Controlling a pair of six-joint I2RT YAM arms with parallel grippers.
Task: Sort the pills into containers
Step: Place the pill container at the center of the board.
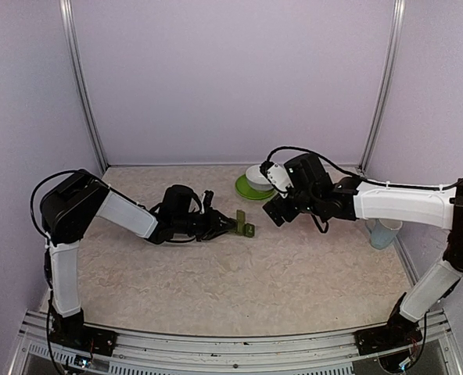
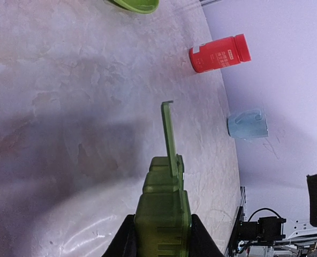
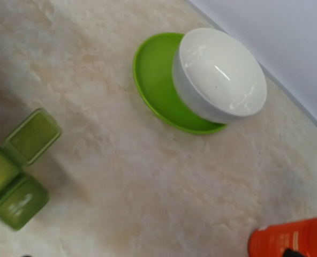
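To the near left of the green plate, the left gripper was clamped on one end of the containers, one lid standing upright; the right gripper hung just beside that plate; its fingers were wide apart.

On the mottled beige counter, the left arm stretches from the near left corner toward the middle. The left gripper is clamped on one end of the dark green containers, which project toward the right edge. The right arm reaches in from the near right corner, and the right gripper hangs just beside a lime green plate near the far edge; its jaws stand wide open. A white bowl sits on that plate. A pale blue cup stands at the right edge, partly behind the right arm.
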